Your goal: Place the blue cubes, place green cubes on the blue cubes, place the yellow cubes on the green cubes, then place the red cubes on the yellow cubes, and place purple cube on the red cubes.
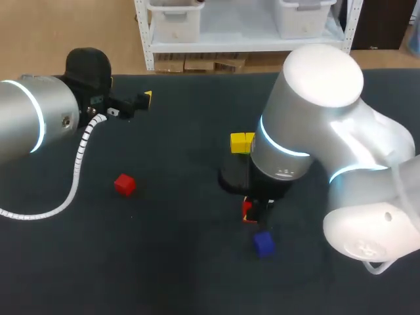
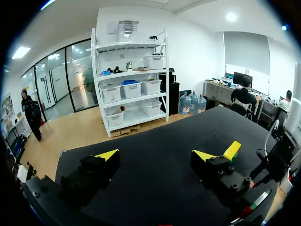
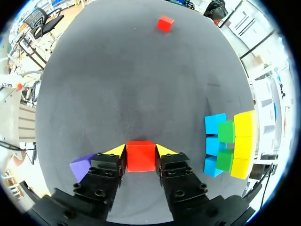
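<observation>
My right gripper (image 3: 140,151) is down at the table with a red cube (image 3: 141,156) between its yellow tips, both touching its sides. In the head view that red cube (image 1: 247,210) shows under my right arm. A purple cube (image 3: 82,165) lies on the table close beside one finger, also seen in the head view (image 1: 264,243). Off to the gripper's other side stand stacked cubes: blue (image 3: 215,124) at the base, green (image 3: 226,132) on them, yellow (image 3: 244,126) on top. Their yellow tops (image 1: 241,142) are partly hidden by my right arm. A second red cube (image 1: 124,184) lies alone at the left. My left gripper (image 2: 157,157) hovers open and empty at the far left.
The dark table mat (image 1: 177,249) reaches the far edge near a shelf. My right arm's bulky body (image 1: 315,131) covers the table's right middle. A white coiled cable (image 1: 79,157) hangs from my left arm over the left side.
</observation>
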You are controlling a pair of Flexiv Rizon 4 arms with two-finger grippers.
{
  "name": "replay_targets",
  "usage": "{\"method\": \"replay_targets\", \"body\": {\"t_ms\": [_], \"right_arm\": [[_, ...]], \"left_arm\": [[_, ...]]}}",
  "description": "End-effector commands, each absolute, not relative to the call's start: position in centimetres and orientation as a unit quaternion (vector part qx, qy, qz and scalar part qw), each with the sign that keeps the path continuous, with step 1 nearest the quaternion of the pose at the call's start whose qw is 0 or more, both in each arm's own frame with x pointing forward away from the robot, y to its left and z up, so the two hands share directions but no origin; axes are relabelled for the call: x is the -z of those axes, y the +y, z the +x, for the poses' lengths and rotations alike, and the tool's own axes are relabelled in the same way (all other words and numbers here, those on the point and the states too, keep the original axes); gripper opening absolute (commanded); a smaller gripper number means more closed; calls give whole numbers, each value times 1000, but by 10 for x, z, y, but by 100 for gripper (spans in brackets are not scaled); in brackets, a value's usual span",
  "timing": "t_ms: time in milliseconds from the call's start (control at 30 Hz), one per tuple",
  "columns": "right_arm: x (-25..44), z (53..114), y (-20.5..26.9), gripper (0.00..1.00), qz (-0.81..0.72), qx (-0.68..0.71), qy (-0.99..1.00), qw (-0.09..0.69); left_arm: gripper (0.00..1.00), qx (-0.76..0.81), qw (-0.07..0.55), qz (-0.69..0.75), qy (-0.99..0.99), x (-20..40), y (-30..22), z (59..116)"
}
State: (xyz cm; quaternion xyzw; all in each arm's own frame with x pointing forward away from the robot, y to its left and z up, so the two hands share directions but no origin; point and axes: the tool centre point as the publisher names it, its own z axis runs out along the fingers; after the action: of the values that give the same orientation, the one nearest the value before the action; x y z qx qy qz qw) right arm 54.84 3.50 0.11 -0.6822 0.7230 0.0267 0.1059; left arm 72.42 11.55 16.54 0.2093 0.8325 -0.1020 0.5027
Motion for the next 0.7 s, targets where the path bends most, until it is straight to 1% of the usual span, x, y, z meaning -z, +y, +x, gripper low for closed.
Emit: {"method": "replay_targets", "body": {"t_ms": [33,233,333,533,700], "right_arm": [[-20,538,22,0,-695,-31,711,98],[-47,531,-3,0,-706,-39,700,100],[-67,531,-14,0,-706,-38,698,113],[-105,539,-22,0,-718,-55,681,137],[-125,556,-25,0,-745,-58,653,126]], "left_arm": [[100,99,507,206,831,-164,114,723],[100,99,507,206,831,-164,114,723],[100,99,507,206,831,-164,114,723],[100,99,507,206,831,-164,114,723],[100,99,507,206,831,-164,114,723]]}}
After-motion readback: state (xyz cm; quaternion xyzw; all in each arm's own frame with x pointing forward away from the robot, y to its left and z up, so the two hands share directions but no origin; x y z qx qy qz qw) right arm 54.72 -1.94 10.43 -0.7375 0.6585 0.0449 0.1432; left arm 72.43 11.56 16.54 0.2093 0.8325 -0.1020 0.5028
